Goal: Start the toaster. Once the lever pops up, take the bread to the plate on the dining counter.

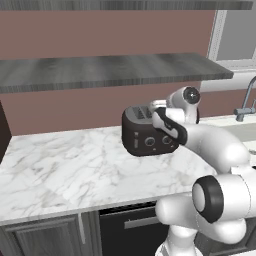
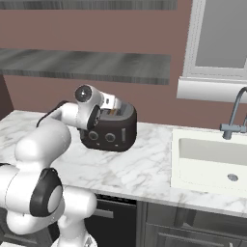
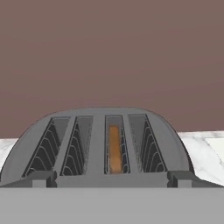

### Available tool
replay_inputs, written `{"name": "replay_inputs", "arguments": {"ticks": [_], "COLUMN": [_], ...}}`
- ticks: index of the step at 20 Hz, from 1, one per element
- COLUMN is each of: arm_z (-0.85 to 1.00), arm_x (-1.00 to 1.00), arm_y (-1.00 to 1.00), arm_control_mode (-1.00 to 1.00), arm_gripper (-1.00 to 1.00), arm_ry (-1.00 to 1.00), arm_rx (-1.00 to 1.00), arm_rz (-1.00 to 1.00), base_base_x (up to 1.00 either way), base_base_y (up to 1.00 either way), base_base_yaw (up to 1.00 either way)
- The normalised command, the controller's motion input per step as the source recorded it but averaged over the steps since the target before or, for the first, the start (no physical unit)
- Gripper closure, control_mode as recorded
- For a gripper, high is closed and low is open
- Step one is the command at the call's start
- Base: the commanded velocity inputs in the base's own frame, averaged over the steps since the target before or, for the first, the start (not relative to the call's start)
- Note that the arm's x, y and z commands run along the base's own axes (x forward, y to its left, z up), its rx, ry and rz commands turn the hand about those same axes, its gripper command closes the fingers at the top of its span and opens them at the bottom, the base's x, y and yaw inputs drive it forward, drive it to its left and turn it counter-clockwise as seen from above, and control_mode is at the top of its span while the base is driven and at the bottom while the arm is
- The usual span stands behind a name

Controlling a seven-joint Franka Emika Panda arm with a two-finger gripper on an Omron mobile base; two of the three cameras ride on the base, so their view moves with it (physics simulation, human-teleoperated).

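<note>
My fingers (image 3: 112,178) stand wide apart at the bottom of the hand view, holding nothing, just above the toaster (image 3: 98,146). It is dark grey, boxy and rounded, with four slots; the bread (image 3: 114,148) sits brown in the third slot from the left. The toaster stands mid-frame on the marble counter (image 1: 60,170).

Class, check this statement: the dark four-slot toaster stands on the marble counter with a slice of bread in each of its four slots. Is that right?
Not quite. The toaster does stand on the marble counter and has four slots, but just one slot holds bread: the third from the left in the hand view, where a single brown slice sits. The other three slots show bare wire guides.
</note>
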Motion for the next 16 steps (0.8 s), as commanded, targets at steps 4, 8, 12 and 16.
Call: {"name": "replay_inputs", "arguments": {"ticks": [4, 8, 12, 16], "arm_z": [0.00, 0.00, 0.00, 0.00], "arm_x": [0.08, 0.03, 0.04, 0.02], "arm_y": [-0.02, -0.01, 0.00, 0.00], "arm_control_mode": [-1.00, -1.00, -1.00, -1.00], "arm_gripper": [-1.00, -1.00, -1.00, -1.00], "arm_ry": [0.00, 0.00, 0.00, 0.00], "arm_rx": [0.00, 0.00, 0.00, 0.00], "arm_rz": [0.00, 0.00, 0.00, 0.00], "base_base_x": [0.00, 0.00, 0.00, 0.00], "base_base_y": [0.00, 0.00, 0.00, 0.00], "base_base_yaw": [0.00, 0.00, 0.00, 0.00]}}
